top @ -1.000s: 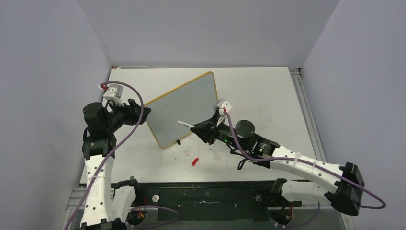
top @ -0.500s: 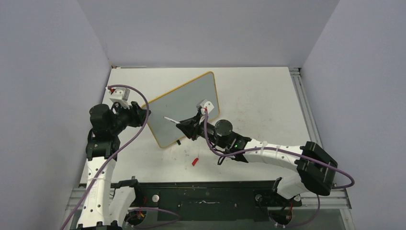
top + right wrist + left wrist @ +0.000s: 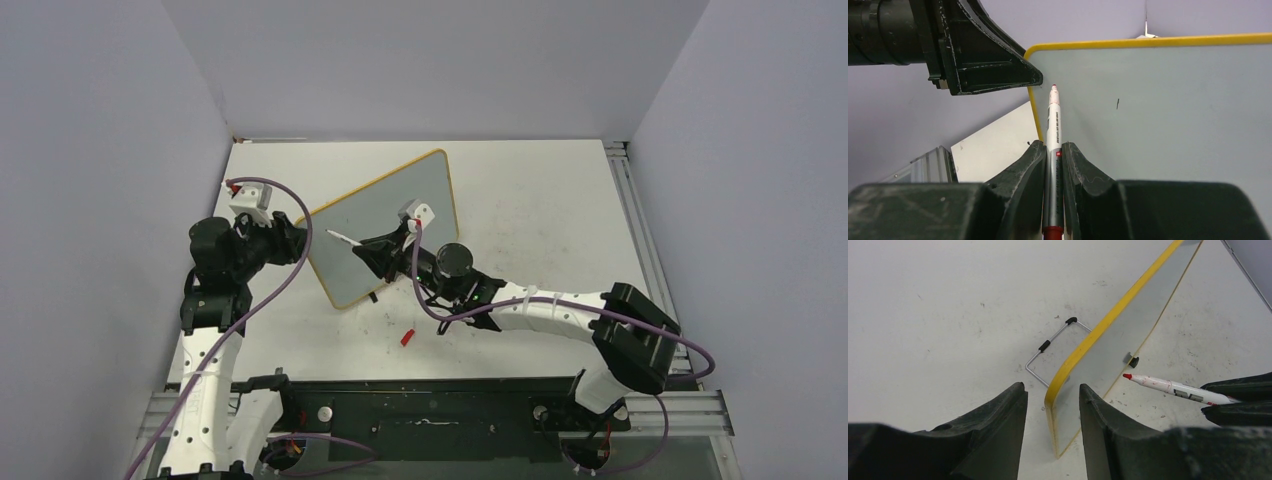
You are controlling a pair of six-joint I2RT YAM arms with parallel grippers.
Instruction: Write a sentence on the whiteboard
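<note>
The whiteboard [image 3: 390, 222], pale grey with a yellow frame, stands tilted on the table. Its face [image 3: 1158, 115] is blank but for one small dark mark; no sentence shows. My right gripper [image 3: 370, 250] is shut on a white marker [image 3: 1053, 130] with an uncapped red tip. The tip is in front of the board's face, near its upper left corner. The marker also shows in the left wrist view [image 3: 1173, 386]. My left gripper [image 3: 298, 238] is open. Its jaws stand either side of the board's yellow left edge [image 3: 1083, 347] without touching it.
A red marker cap [image 3: 407, 337] lies on the table in front of the board. A wire stand [image 3: 1048, 347] props the board from behind, and a black foot [image 3: 1133, 361] sits at its lower edge. Walls close in at left, back and right.
My right arm has swung left across the board, carrying the marker tip from the board's middle to its left part. My left gripper has narrowed its opening at the board's left edge.
</note>
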